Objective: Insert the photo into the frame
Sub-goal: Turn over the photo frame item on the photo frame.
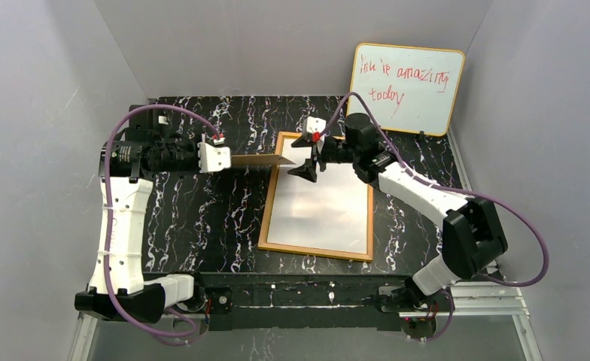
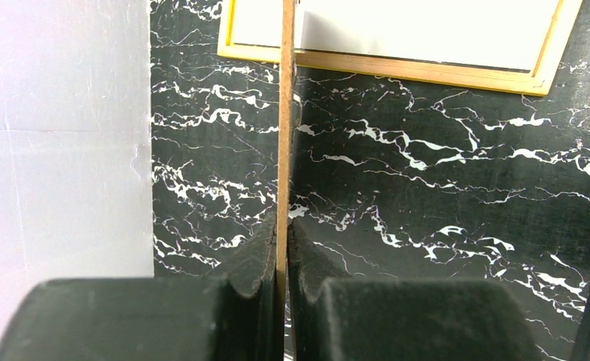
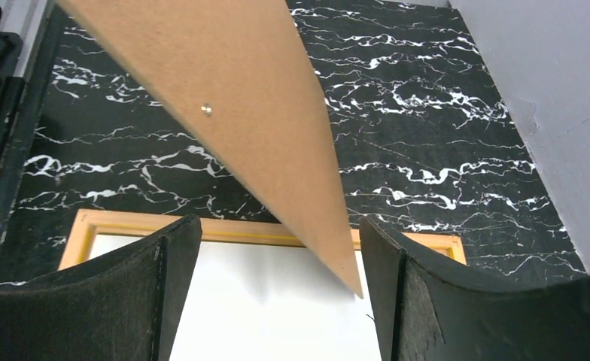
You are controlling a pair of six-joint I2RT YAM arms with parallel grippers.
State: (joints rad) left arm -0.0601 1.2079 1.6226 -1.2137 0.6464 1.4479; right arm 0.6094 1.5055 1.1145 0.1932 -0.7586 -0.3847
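Observation:
The frame [image 1: 269,204] lies flat on the black marble table, its orange-wood back rim up. A white sheet [image 1: 322,207] fills it and looks like the photo's plain back; no printed side shows. My left gripper [image 1: 230,159] is shut on a thin brown backing board [image 1: 262,159] and holds it edge-on, its tip over the frame's far left corner. In the left wrist view the board [image 2: 284,135] is pinched between the fingers. My right gripper [image 1: 307,156] hovers open over the frame's far end. The board's corner [image 3: 239,98] pokes between its fingers [image 3: 179,286] without touching them.
A yellow-edged whiteboard [image 1: 405,89] with red writing leans on the back wall at the far right. Grey walls close in the table on the left, back and right. The frame's far rim [image 3: 126,224] runs just beyond the right fingers.

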